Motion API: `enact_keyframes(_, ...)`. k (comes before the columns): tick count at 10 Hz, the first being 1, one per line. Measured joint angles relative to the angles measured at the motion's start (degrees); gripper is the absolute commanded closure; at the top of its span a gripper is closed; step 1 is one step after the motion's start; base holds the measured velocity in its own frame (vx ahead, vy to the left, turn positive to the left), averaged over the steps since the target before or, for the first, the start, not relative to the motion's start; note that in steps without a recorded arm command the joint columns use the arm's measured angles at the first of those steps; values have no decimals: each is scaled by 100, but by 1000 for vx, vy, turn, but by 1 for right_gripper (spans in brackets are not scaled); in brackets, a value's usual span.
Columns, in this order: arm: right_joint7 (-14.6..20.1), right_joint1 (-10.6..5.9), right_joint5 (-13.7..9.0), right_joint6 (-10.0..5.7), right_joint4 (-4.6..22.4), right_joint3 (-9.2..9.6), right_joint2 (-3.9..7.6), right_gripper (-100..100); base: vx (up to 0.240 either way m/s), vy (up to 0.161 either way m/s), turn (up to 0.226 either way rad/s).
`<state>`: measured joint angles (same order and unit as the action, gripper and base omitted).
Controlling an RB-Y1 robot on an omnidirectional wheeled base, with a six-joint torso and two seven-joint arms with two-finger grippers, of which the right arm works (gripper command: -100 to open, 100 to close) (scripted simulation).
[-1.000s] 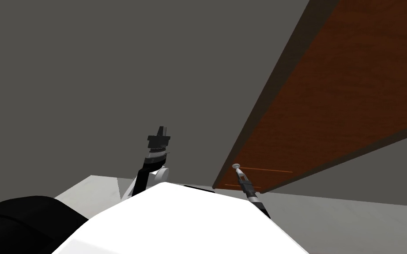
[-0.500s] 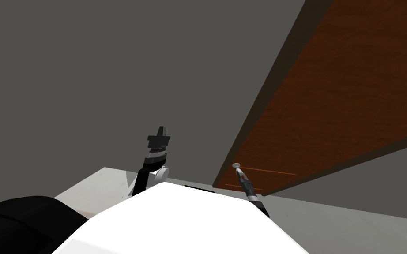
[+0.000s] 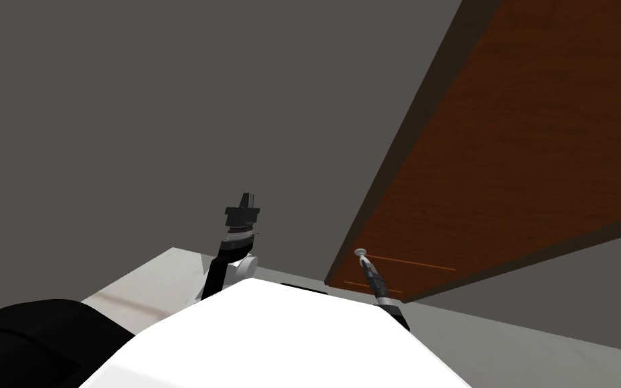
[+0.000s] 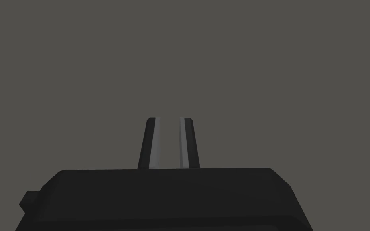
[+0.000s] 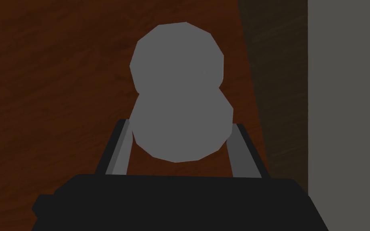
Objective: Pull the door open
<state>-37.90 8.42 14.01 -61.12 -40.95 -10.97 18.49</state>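
Bare room inside a home. Told by a brown wood-grain door (image 3: 518, 155) with a round grey knob (image 5: 180, 120) in a dark frame (image 3: 427, 108) on the right; grey wall (image 3: 168, 101) left, pale floor (image 3: 154, 283) near.

Plain dark grey wall (image 3: 168, 101), meeting a pale grey floor (image 3: 504, 360) along its lower edge

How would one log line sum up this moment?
right pincer: shut on grey knob | door: brown, knob near its edge | left pincer: slightly open, empty
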Motion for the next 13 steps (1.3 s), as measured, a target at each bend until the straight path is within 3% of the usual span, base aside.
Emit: enact_keyframes(13, 1837, -66, -722, 220, -89, 196, -36, 100, -47, -28, 73)
